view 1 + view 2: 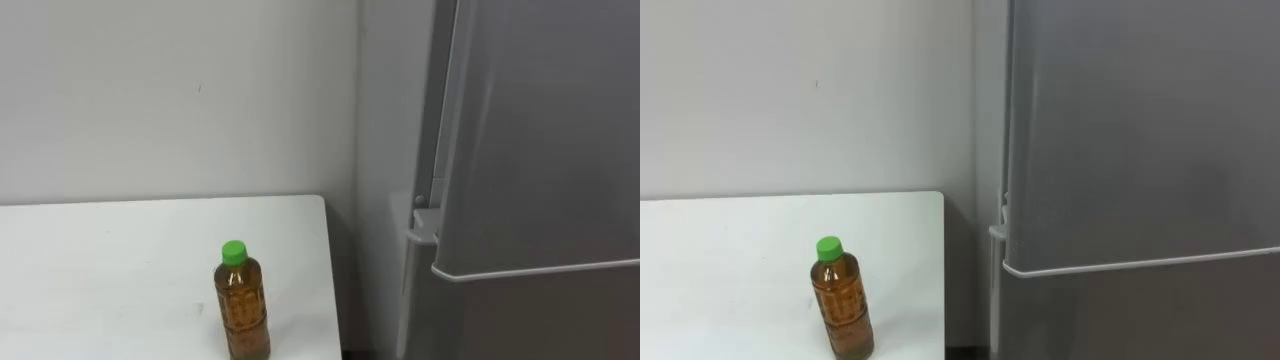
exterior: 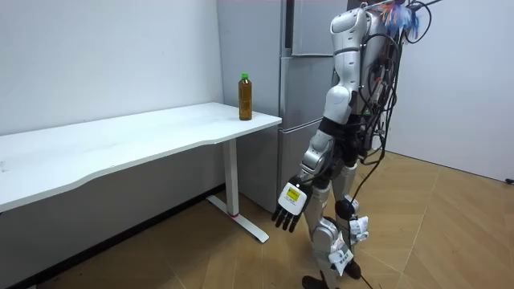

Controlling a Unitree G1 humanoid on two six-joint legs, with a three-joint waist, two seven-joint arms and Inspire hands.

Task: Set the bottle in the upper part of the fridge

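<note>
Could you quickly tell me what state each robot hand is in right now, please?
Left robot hand: open, fingers relaxed, holding nothing, hanging at its side.
Right robot hand: cannot be told.

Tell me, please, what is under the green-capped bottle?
The white tabletop, near its edge beside the grey metal fridge. The base of the brown-filled plastic bottle covers the spot beneath.
</note>
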